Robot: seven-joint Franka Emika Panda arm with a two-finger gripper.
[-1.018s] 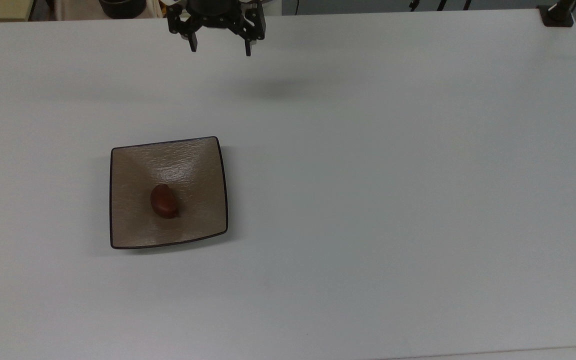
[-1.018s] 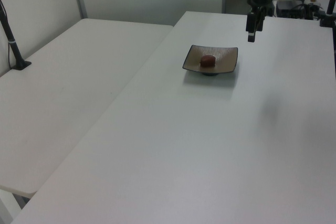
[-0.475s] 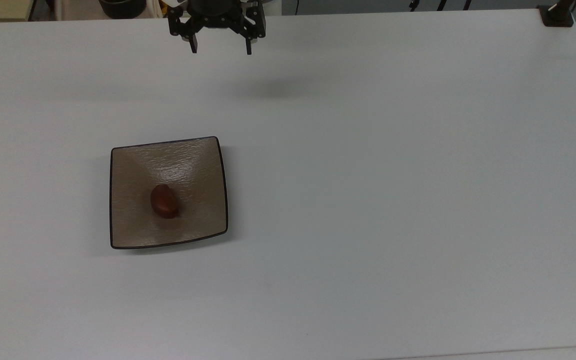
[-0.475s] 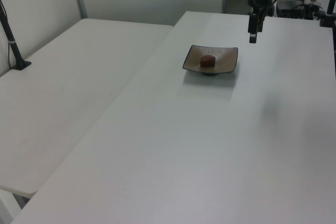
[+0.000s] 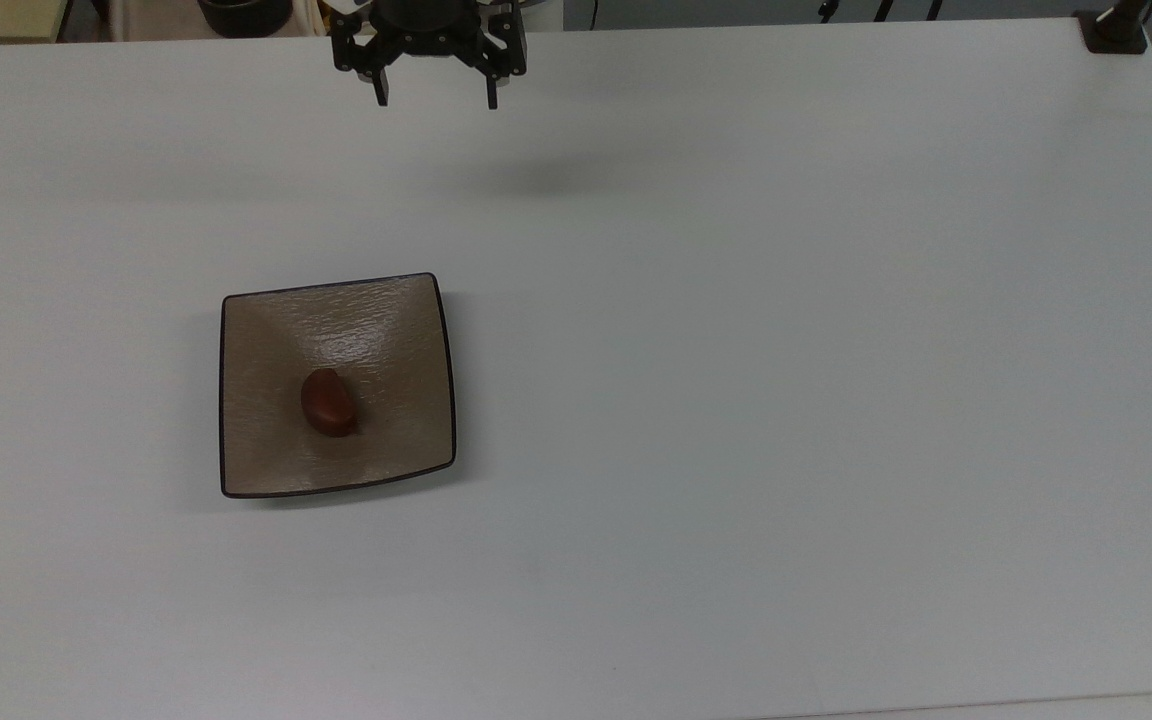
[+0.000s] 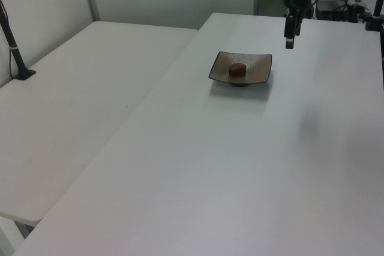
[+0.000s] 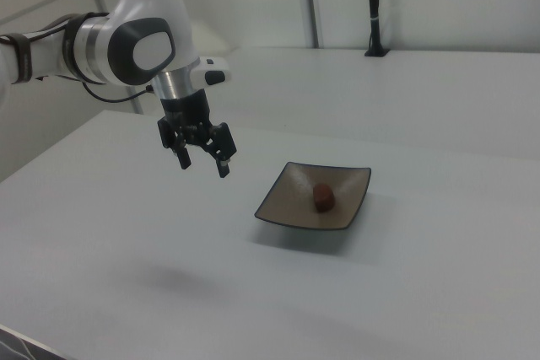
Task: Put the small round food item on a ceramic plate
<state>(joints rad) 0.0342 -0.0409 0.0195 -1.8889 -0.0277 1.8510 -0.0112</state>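
Observation:
The small round food item [image 5: 327,402], a glossy reddish-brown lump, lies on the ceramic plate [image 5: 266,340], a square tan dish with a dark rim. Both also show in the left view as food item [image 6: 238,69] on plate [image 6: 258,64], and in the right view as food item [image 7: 323,196] on plate [image 7: 287,204]. My gripper [image 5: 436,98] hangs open and empty above the table at the top view's upper edge, far from the plate. It shows as gripper [image 7: 203,164] left of the plate in the right view, and as gripper [image 6: 290,41] in the left view.
The white table [image 5: 736,350] spreads wide around the plate. A second white table [image 6: 78,94] adjoins it on the left view's left. A black post base [image 5: 1114,30] stands at the top view's upper right corner. The white arm [image 7: 126,40] reaches in from the right view's left.
The gripper has not moved noticeably. The food item and plate have not moved.

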